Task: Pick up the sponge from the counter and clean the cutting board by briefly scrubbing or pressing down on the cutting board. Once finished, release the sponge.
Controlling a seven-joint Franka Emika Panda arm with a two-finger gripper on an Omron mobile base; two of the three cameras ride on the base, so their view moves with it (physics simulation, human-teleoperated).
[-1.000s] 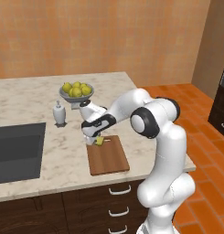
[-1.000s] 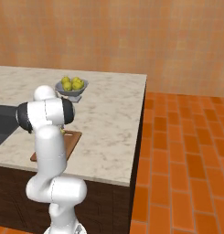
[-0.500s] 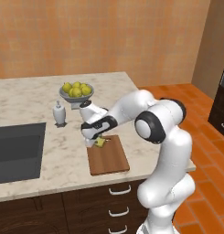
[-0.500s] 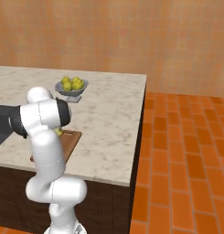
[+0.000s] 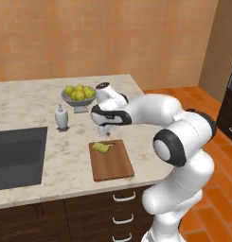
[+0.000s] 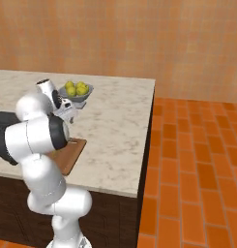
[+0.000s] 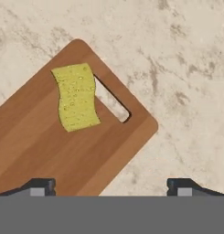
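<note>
The sponge point(image 7: 76, 97) lies yellow face up on the cutting board point(image 7: 49, 151), partly over the slot handle at its short end. My gripper point(image 7: 112, 186) hovers above that end of the board, open, fingers wide apart and nothing between them. From the left base, the gripper point(image 5: 104, 133) hangs just above the sponge point(image 5: 102, 148), which rests at the far end of the brown board point(image 5: 112, 164). The board point(image 6: 72, 154) sits near the front edge of the beige counter point(image 6: 115, 131).
A bowl of lemons point(image 5: 78, 93) stands behind the gripper, with a white soap bottle point(image 5: 62, 117) to its left. The dark sink basin point(image 5: 18, 156) lies left of the board. Brown drawers with white handles point(image 5: 124, 196) run below the counter's front edge.
The gripper has let go of the sponge and risen a little; the sponge now lies free on the board. The arm's elbow has swung right.
</note>
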